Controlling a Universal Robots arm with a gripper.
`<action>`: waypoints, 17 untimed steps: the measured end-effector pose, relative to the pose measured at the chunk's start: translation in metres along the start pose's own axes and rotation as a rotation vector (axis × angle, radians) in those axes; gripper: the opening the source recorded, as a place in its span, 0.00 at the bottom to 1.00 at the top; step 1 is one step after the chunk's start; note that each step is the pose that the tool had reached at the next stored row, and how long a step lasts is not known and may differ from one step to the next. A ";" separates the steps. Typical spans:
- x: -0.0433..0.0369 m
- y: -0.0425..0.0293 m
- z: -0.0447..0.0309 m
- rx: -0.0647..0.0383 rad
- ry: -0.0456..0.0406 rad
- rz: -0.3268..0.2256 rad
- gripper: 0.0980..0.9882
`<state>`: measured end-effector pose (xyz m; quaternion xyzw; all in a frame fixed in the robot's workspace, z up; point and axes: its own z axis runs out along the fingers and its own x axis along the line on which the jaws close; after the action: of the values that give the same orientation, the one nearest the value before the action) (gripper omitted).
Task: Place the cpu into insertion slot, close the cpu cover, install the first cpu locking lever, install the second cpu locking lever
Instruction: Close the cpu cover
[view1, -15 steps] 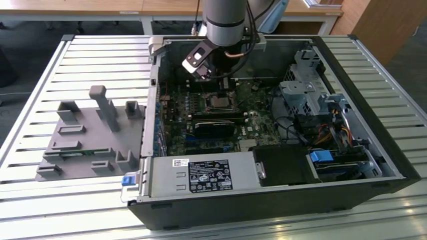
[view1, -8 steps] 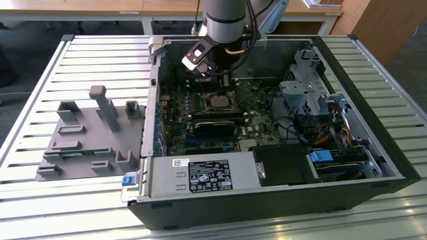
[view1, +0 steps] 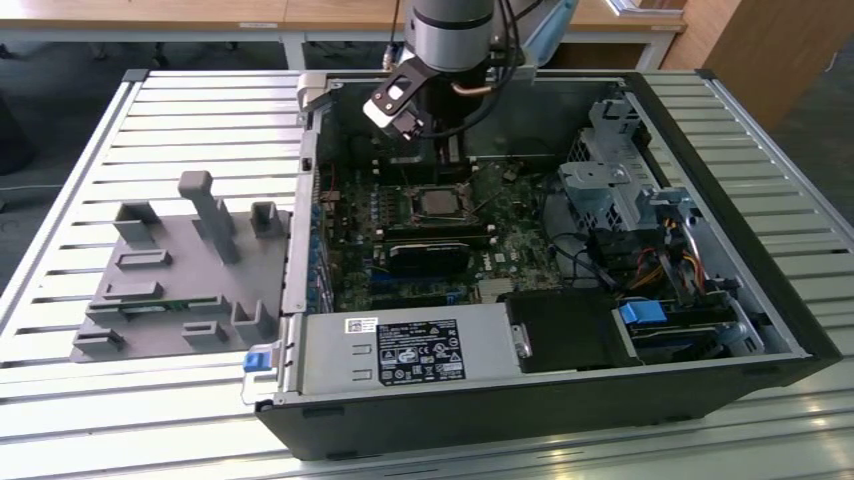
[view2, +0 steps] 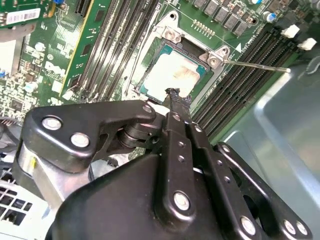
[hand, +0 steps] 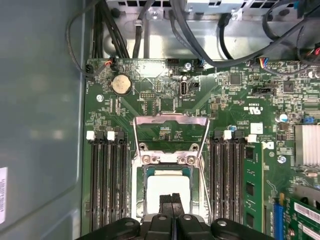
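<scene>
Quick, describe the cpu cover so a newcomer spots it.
Inside the open computer case, find the green motherboard and the pale chip between two banks of black memory slots. The cover is the thin silvery frame swung open beside that chip; green board shows through its cut-out middle.

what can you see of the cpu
The cpu is a small flat square chip with a pale silvery metal face, smeared beige in the middle. It lies flat in the slot, uncovered, the cover swung open. The shut gripper hangs over one edge; contact unclear.
</scene>
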<state>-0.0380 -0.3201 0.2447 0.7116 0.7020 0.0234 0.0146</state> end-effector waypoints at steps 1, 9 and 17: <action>0.0000 0.0001 -0.0019 0.000 0.0000 0.000 0.01; 0.0004 0.0015 -0.0273 0.001 0.0001 0.000 0.01; -0.0019 0.0022 -0.0396 0.001 0.0000 0.001 0.01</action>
<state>-0.0380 -0.3225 0.2843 0.7121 0.7015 0.0230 0.0142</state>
